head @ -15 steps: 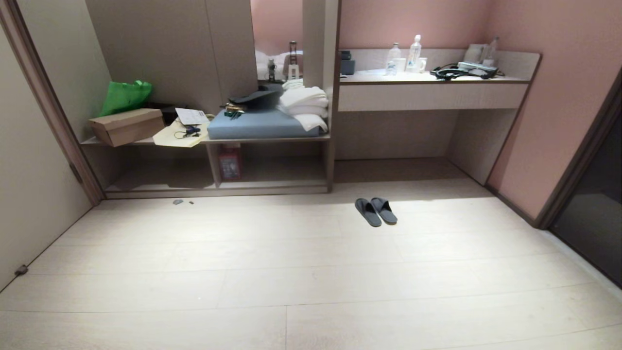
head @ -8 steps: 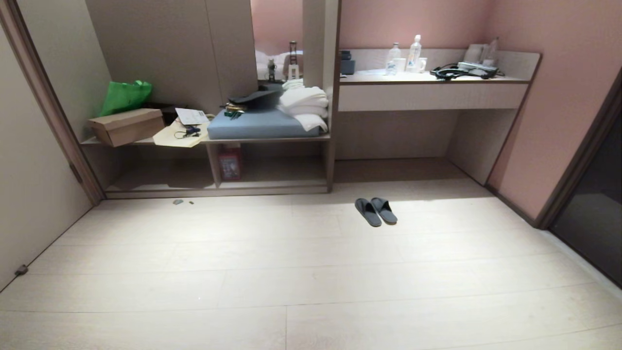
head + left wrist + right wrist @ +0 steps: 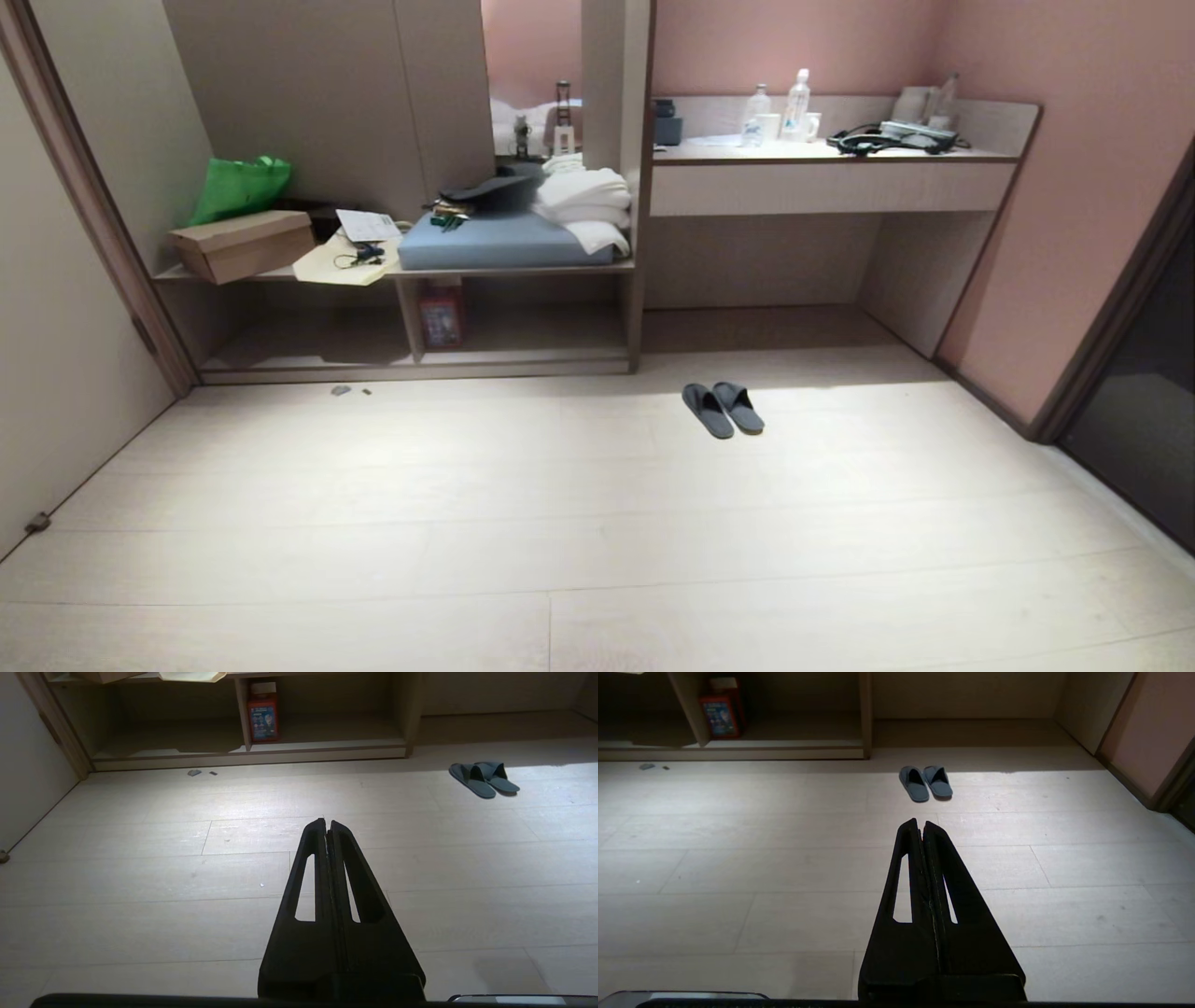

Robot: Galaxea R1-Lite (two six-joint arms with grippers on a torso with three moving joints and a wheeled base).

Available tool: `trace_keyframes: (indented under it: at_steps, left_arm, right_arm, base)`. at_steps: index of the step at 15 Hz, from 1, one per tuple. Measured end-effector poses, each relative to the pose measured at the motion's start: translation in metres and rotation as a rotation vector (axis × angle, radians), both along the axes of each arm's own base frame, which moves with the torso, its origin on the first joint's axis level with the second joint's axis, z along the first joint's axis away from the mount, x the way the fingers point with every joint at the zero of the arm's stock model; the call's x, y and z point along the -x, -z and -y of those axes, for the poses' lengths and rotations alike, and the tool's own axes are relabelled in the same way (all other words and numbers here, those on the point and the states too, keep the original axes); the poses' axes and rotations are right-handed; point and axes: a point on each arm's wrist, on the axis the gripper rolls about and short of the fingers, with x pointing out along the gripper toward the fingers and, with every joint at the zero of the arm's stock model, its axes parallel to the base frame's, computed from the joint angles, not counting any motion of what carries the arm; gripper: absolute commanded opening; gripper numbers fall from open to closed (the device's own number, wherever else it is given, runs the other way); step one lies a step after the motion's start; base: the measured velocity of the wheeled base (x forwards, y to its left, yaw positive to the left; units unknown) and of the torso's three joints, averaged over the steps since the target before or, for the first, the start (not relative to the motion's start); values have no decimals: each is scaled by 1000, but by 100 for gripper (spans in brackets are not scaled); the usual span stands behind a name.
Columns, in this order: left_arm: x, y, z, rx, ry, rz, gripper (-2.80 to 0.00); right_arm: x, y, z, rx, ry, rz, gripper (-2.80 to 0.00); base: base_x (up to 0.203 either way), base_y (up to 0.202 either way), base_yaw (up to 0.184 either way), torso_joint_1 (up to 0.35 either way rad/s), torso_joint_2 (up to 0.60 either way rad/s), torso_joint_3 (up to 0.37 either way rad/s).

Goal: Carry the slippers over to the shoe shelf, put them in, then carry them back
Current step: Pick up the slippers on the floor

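Observation:
The slippers (image 3: 723, 409) lie side by side on the pale wood floor, dark grey, in front of the desk's open knee space; they also show in both wrist views (image 3: 483, 778) (image 3: 926, 783). The shoe shelf (image 3: 420, 327) is the low cubby at the back left, with a thin upright divider (image 3: 408, 315). My left gripper (image 3: 326, 823) is shut and empty, hanging over bare floor well short of the shelf. My right gripper (image 3: 920, 823) is shut and empty too, pointing toward the slippers from a distance. Neither arm shows in the head view.
A red box (image 3: 441, 313) stands in the shelf beside the divider. On the shelf's top lie a cardboard box (image 3: 243, 244), papers, a blue cushion (image 3: 504, 240) and white towels. A desk (image 3: 826, 177) with bottles is to the right. A dark doorway (image 3: 1139, 411) is far right.
The whole head view has shifted down very slightly. The slippers have not moved; both grippers have moved slightly.

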Motion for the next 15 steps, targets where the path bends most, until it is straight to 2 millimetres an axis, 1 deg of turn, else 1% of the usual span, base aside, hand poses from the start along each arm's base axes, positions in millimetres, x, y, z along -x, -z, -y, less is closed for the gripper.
trace_keyframes:
  at_steps: [15]
  left_arm:
    - [0,0,0,7,0,-1,-280]
  right_arm:
    - [0,0,0,1,1,0,-280]
  base:
    - [197,0,-1,2,3,1]
